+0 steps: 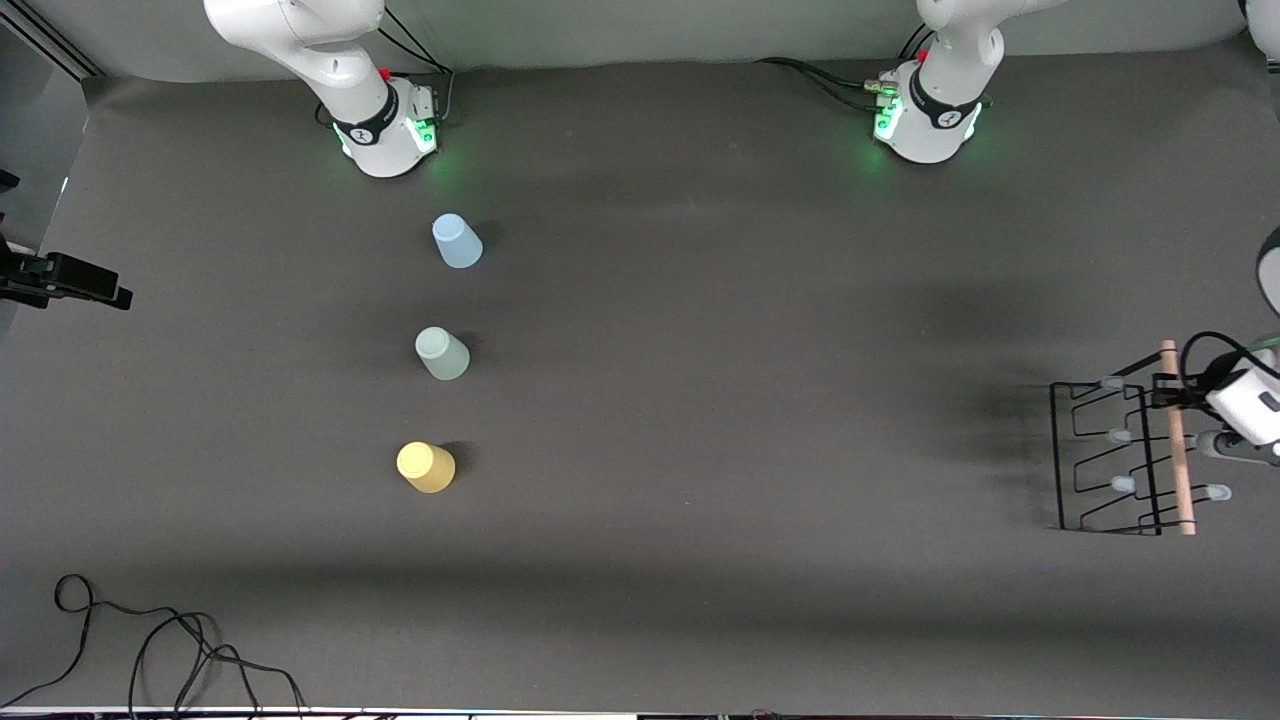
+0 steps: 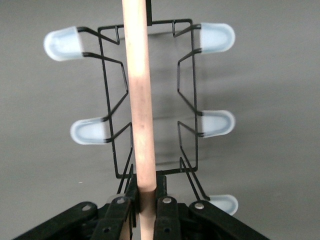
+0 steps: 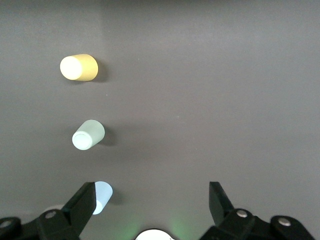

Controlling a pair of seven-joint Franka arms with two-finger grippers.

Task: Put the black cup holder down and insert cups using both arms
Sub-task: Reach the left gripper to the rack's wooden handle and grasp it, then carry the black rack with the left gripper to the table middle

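Note:
The black cup holder (image 1: 1056,455) is at the left arm's end of the table, near the table's edge. My left gripper (image 1: 1170,395) is shut on one end of its wooden rod handle (image 1: 1178,450). In the left wrist view the rod (image 2: 139,100) runs out from between the shut fingers (image 2: 146,192), with pale capped prongs (image 2: 216,123) on both sides. Three cups stand upside down in a row toward the right arm's end: light blue (image 1: 457,241), pale green (image 1: 441,353) and yellow (image 1: 426,467), the yellow one nearest the front camera. My right gripper (image 3: 151,200) hangs open high over the table, holding nothing.
The two green-lit arm bases (image 1: 385,135) (image 1: 925,120) stand along the table's back edge. Loose black cables (image 1: 150,650) lie at the front corner on the right arm's end. My right gripper (image 1: 60,280) juts in at that end's edge.

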